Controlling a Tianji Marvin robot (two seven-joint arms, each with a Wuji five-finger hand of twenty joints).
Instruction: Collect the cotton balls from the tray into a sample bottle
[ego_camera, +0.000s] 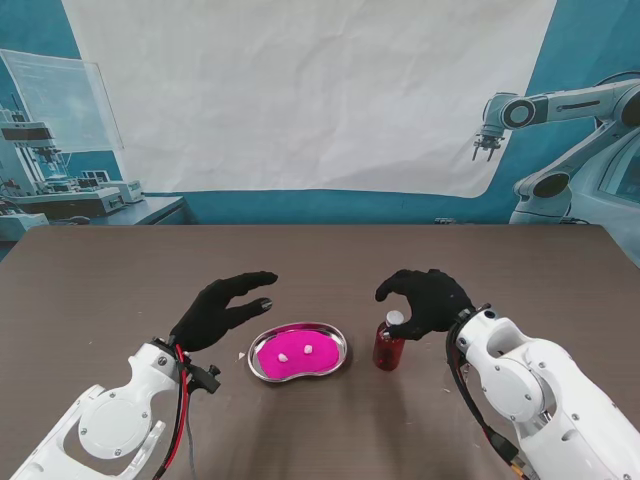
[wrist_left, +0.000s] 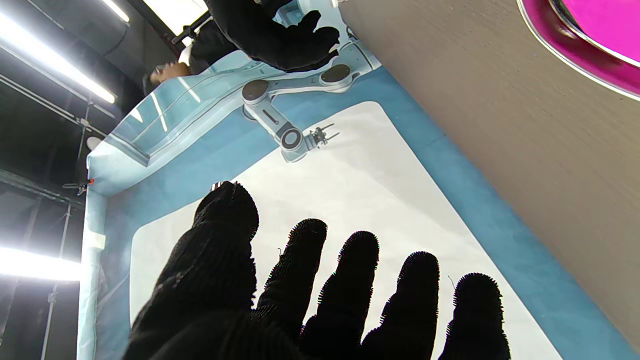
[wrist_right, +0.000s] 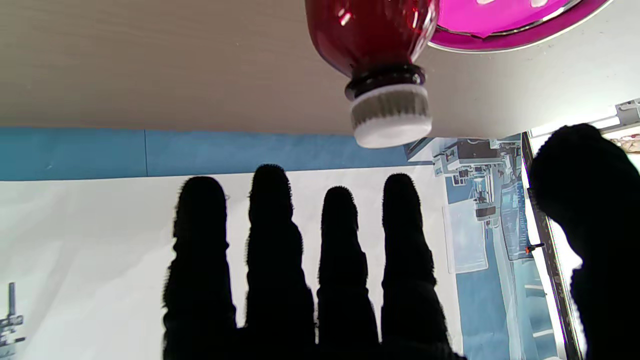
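- The tray (ego_camera: 335, 362), a kidney-shaped metal dish with a bright pink inside, sits low in the middle of the stand's view on the brown table (ego_camera: 120, 270).
- Two small white cotton balls (ego_camera: 308, 349) lie on the pink floor of the tray, close together but apart.
- The sample bottle (ego_camera: 388, 346), dark red with a white cap (wrist_right: 390, 119) on, stands upright just right of the tray, not touching it.
- The left hand (ego_camera: 222, 308), in a black glove, hovers left of the tray, released: its fingers (wrist_left: 300, 270) are spread and nothing is in them.
- The right hand (ego_camera: 428, 300) hangs over the bottle from the right, fingers curled loosely with thumb apart; in the right wrist view its fingers (wrist_right: 270, 235) stand straight and separate, clear of the cap, grasping nothing.
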